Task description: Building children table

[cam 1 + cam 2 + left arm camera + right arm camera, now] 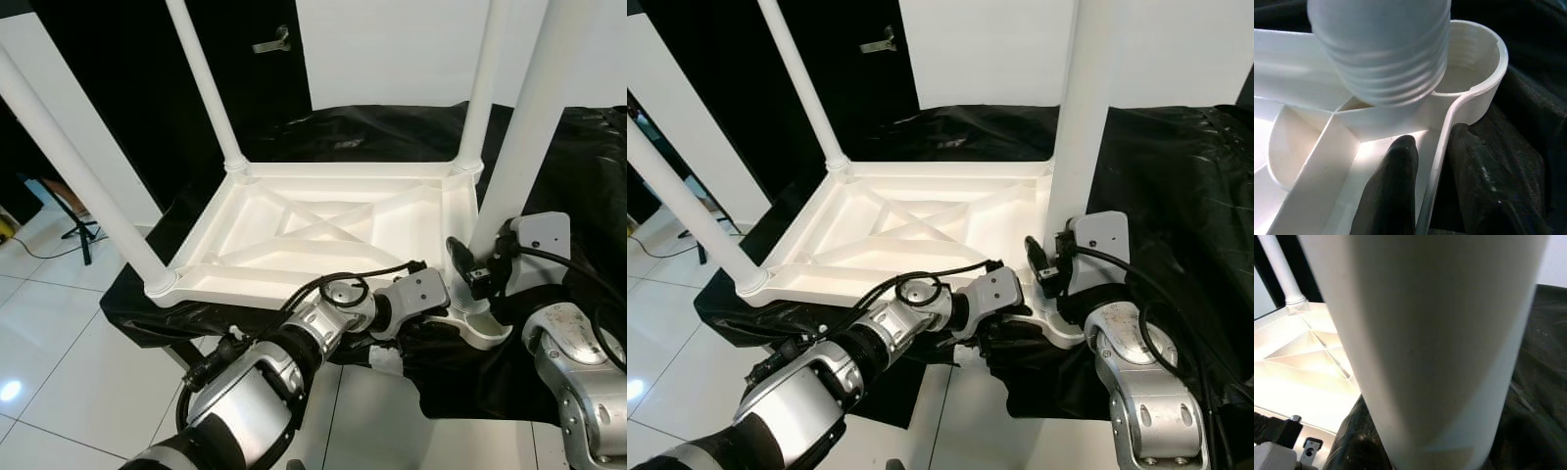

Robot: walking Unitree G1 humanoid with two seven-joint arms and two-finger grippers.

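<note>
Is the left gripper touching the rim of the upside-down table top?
Touching. In the left wrist view, the left gripper straddles the table top's rim: one finger lies inside the tray and the other presses against the outside.

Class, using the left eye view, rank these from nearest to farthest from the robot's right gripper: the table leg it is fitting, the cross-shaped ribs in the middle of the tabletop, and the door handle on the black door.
Measured from the right gripper:
1. Table leg being fitted, right at the gripper, near right corner.
2. Cross-shaped ribs, in the tabletop's middle, to its left.
3. Door handle, far back on the black door.
</note>
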